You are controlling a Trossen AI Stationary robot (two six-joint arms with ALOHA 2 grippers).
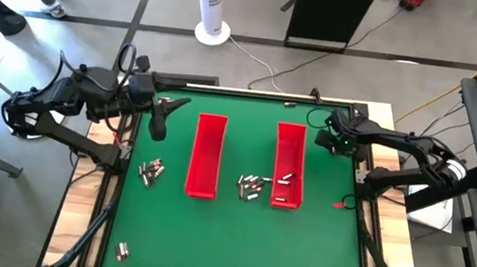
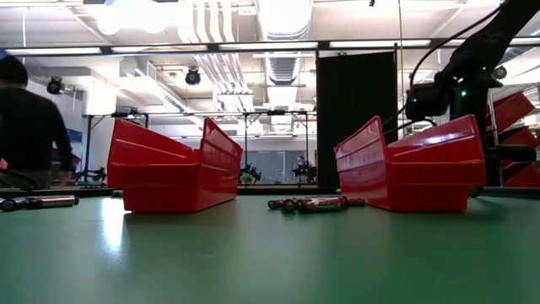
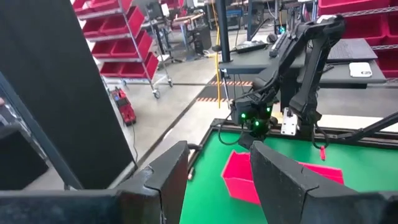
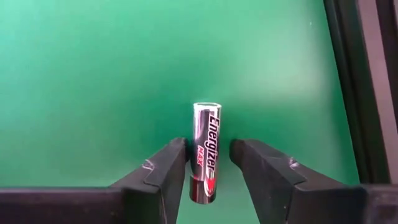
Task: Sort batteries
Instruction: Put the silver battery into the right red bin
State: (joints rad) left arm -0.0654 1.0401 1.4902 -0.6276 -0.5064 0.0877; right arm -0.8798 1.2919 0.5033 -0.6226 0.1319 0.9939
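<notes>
**Battery sorting: right gripper with one cell between its fingers, off the right tray's outer side.**
The right gripper (image 4: 208,163) hangs near the table's (image 1: 210,237) right edge, fingers flanking a battery (image 4: 205,152) labelled "Energizer MAX", with slight gaps showing, so a firm grip cannot be confirmed. Loose batteries (image 1: 252,186) lie between the two red trays (image 1: 206,155), others (image 1: 151,171) near the left edge, presumably awaiting sorting. The left gripper (image 3: 217,177) waits parted and empty over the far-left corner.

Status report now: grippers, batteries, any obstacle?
Left gripper open, raised near left table edge. Right gripper around one battery, beside right red tray. Nothing blocking.
</notes>
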